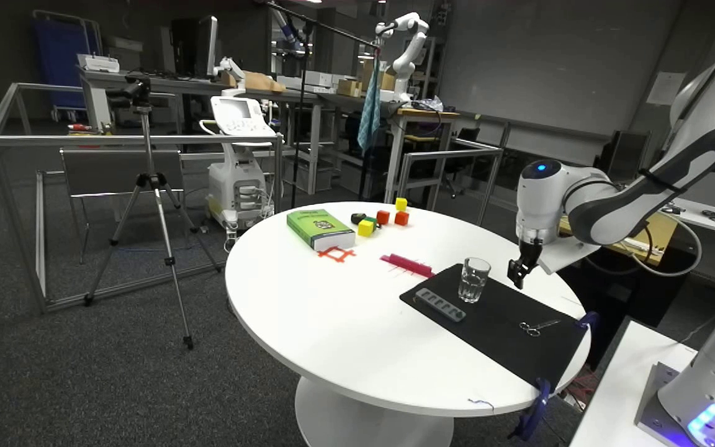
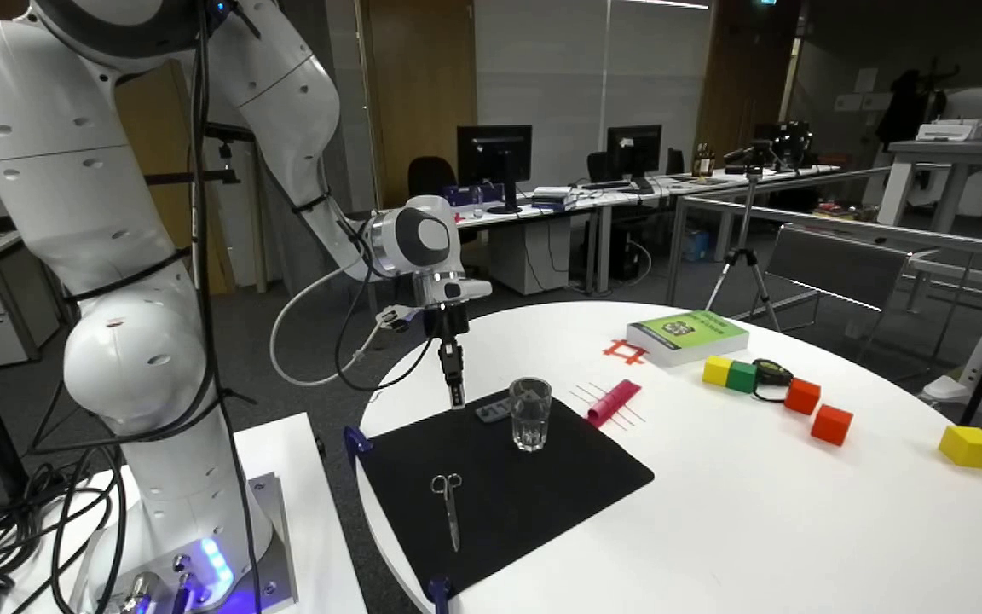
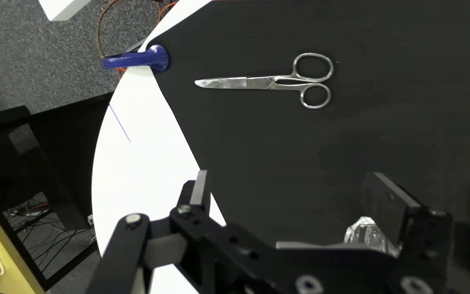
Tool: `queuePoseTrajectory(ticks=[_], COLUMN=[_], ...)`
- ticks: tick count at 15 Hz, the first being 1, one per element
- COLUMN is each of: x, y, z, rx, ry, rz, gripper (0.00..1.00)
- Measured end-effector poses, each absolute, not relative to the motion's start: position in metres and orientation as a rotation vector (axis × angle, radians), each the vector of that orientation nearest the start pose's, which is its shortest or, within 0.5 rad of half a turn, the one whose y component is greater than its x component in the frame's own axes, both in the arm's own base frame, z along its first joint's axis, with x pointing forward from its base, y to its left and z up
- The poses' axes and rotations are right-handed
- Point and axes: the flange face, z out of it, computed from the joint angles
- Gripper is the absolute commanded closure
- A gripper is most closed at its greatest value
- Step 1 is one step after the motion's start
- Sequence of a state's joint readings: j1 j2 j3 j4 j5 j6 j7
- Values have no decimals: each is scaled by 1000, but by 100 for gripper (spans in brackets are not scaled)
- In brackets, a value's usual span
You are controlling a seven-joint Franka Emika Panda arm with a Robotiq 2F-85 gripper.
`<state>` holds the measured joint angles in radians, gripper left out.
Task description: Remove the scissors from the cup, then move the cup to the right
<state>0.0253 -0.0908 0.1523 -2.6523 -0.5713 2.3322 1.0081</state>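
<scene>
Gripper (image 3: 290, 188) hangs above the black mat (image 1: 494, 329), jaws spread wide with dark mat showing between them in the wrist view; apart from both the cup (image 2: 530, 414) and the scissors (image 3: 255, 83). White arm (image 1: 612, 214) reaches in over the round white table (image 1: 308, 310) from the robot base (image 2: 171, 512). Scissors out of the cup, flat on the mat, blades together, tips toward the edge with 2 blue clamps (image 2: 356, 443). Cup clear, upright on the mat, well apart from the scissors, nearer the end opposite the clamps. Grey slotted strip (image 1: 440, 304) lies on the mat near the cup. Past the mat: pink bar (image 2: 613, 403) just beside its edge, thin lines around it, too small to tell what; flat red-orange lattice (image 2: 612, 350) next to a green book (image 2: 687, 335). Then 1 yellow cube (image 2: 717, 370) side by side with a green cube (image 2: 742, 377), black round thing (image 2: 771, 372) next to them, 2 red cubes (image 2: 802, 396), and a far yellow cube (image 2: 971, 447) well apart near the rim. These table things show in both exterior views. Off the table: tripod (image 1: 148, 146) on dark carpet (image 1: 115, 397), 2 dark monitors (image 2: 495, 162) on a desk (image 2: 525, 251).
</scene>
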Motion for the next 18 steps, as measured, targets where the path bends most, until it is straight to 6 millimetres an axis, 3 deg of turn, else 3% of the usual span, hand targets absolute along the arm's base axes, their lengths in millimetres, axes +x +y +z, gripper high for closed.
queuePoseTrajectory(ticks=[8, 14, 18], x=[440, 469, 481], y=[70, 56, 42], z=[305, 337, 345], rx=[-3286, -3140, -3069], ry=[657, 676, 688], rz=[12, -24, -171], gripper=[0, 0, 0])
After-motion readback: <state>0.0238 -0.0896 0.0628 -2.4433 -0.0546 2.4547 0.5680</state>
